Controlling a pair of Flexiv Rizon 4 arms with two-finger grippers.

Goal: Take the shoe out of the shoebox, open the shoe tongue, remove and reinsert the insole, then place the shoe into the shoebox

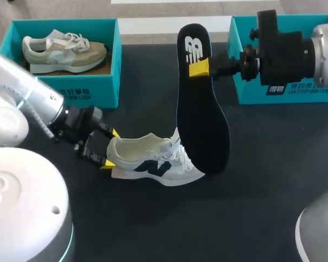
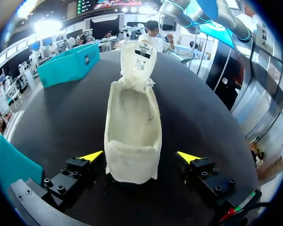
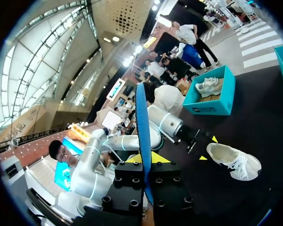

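A white shoe (image 1: 147, 164) with a dark side logo lies on the black table, tongue pulled up. My left gripper (image 1: 110, 148) stands open around its heel, a yellow tip on each side and clear of it. In the left wrist view the shoe (image 2: 132, 127) points away from the gripper (image 2: 140, 156), and its inside looks bare. Above the shoe's toe hangs the black insole (image 1: 202, 114), with my right gripper (image 1: 199, 68) shut on its heel end. The right wrist view shows the insole (image 3: 142, 132) edge-on between the fingers of that gripper (image 3: 144, 160), with the shoe (image 3: 233, 160) lying off to the right.
A teal shoebox (image 1: 112, 60) at the back left holds a beige shoe (image 1: 63, 50). A second teal shoebox (image 1: 246, 90) stands at the back right, partly hidden by my right arm. My left arm's white base fills the front left corner.
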